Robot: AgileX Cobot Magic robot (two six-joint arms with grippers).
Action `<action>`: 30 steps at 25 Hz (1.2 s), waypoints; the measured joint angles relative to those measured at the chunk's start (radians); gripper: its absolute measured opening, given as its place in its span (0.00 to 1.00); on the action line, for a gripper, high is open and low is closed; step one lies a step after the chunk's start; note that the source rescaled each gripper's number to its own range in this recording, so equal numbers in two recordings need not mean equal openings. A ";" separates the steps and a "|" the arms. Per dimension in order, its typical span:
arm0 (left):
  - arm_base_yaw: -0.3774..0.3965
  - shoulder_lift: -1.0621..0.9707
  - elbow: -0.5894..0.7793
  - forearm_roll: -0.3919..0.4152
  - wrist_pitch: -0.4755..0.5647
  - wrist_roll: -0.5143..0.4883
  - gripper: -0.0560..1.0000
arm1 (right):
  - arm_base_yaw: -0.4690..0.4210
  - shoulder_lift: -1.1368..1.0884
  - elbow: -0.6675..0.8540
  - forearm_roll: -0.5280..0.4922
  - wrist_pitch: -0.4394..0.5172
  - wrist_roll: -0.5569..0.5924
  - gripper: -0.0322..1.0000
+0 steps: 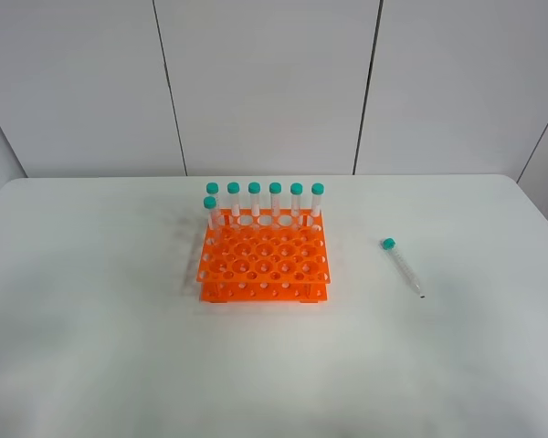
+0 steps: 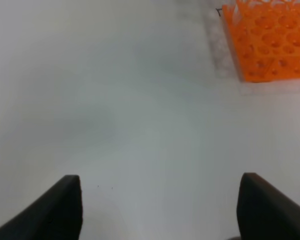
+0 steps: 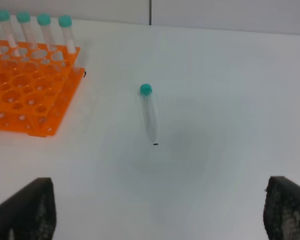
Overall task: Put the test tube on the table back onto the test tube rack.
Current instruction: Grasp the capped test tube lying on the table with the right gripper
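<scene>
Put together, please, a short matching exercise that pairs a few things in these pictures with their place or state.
Things:
1. loose test tube
2. orange rack
3. racked tubes
4. right gripper

Places or states:
a. standing upright at the rack's far edge
b. open, holding nothing
c. lying flat on the table, right of the rack
d. most holes empty

Pairs: 1-c, 2-d, 3-a, 4-b
</scene>
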 joint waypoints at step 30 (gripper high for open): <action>0.000 0.000 0.000 0.000 0.000 0.000 1.00 | 0.000 1.307 -0.556 0.002 -0.008 -0.010 0.94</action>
